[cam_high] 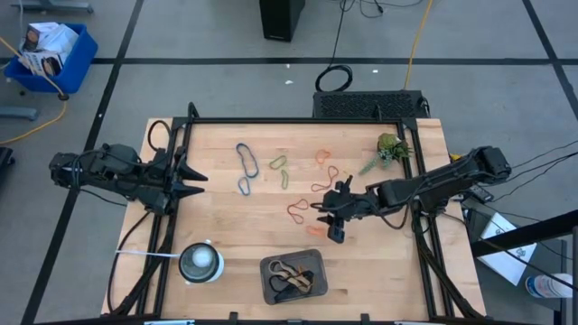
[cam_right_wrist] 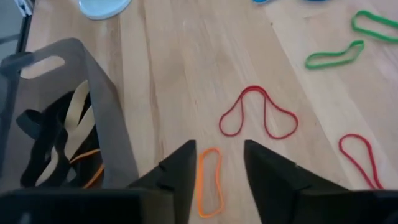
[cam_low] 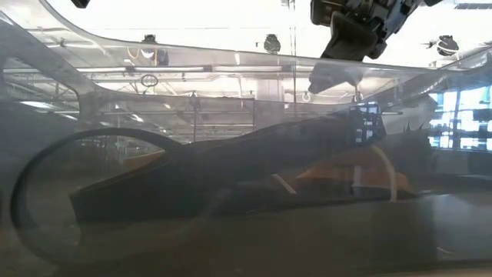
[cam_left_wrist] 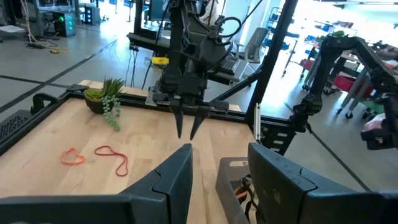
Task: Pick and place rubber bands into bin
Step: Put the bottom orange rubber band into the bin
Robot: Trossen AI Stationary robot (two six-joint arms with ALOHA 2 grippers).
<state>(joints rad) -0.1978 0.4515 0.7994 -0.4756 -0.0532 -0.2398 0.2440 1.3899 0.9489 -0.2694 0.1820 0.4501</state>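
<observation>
Several rubber bands lie flat on the wooden table: blue (cam_high: pixel 246 168), green (cam_high: pixel 279 168), orange (cam_high: pixel 322 155) and red (cam_high: pixel 330 177). The dark grey bin (cam_high: pixel 267 271) stands near the table's front edge and holds black, tan and orange bands (cam_right_wrist: pixel 59 146). My right gripper (cam_right_wrist: pixel 219 165) hangs open above the table, to the right of and beyond the bin, slanting down. Under its fingertips lie an orange band (cam_right_wrist: pixel 209 182) and, a little farther on, a red band (cam_right_wrist: pixel 258 115). My left gripper (cam_high: pixel 188 182) waits open over the table's left edge.
A round white object (cam_high: pixel 200 262) stands left of the bin. A small potted plant (cam_high: pixel 388 149) sits at the far right corner. More green bands (cam_right_wrist: pixel 336 55) and a red one (cam_right_wrist: pixel 360 158) lie beyond the right gripper. A black frame runs along the table's sides.
</observation>
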